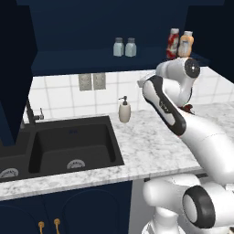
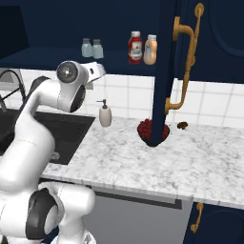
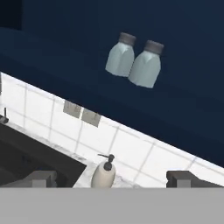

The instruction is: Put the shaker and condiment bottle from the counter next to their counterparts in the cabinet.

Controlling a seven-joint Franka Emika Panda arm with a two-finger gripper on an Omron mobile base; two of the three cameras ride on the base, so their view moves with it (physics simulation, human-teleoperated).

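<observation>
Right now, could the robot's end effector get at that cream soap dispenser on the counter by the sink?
Probably yes. The end effector is open and holds nothing, and the soap dispenser stands alone on the counter well below its fingertips, with nothing between them. It would only need to come down from shelf height.

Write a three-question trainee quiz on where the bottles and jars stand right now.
1. True or false: both small shakers stand side by side on the cabinet shelf.
2. Which bottle stands beside the red bottle on the shelf? A) a green one B) an orange one C) a black one
3. Fill in: the soap dispenser stands on the counter just right of the ____.

Key
1. True.
2. B.
3. Sink.
</observation>
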